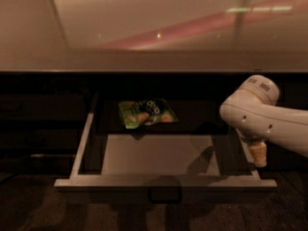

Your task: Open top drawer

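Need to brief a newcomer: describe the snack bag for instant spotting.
Below the pale countertop, the top drawer stands pulled out. At its back lies a green snack bag, the only thing inside; the pincer hangs by the drawer's right rim.

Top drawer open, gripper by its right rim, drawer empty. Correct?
One thing is off. The top drawer is open and the gripper hangs by its right rim, but the drawer is not empty. The camera view shows a green snack bag lying inside it, toward the back.
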Controlling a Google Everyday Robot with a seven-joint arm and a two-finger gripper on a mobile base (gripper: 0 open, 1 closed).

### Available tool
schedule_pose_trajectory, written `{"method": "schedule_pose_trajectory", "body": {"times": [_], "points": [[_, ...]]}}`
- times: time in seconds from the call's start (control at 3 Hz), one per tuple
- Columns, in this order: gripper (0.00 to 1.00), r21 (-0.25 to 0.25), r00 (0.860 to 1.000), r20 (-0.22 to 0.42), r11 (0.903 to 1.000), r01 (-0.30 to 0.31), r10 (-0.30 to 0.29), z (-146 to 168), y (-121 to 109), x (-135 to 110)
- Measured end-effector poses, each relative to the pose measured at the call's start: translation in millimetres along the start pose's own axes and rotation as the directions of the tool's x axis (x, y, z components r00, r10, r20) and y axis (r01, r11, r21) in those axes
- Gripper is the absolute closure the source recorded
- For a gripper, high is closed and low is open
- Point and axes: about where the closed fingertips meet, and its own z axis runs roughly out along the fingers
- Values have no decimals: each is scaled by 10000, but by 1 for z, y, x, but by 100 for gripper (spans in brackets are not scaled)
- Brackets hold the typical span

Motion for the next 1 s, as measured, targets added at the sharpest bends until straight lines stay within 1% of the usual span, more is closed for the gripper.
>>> {"method": "schedule_pose_trajectory", "body": {"times": [0.33,0.67,1.0], "points": [[0,298,9953,964,9995,-64,35,3,1,3],[0,936,9565,2816,9900,-1060,757,11,-2,21],[0,1236,8983,4254,9763,-1777,1097,13,0,29]]}}
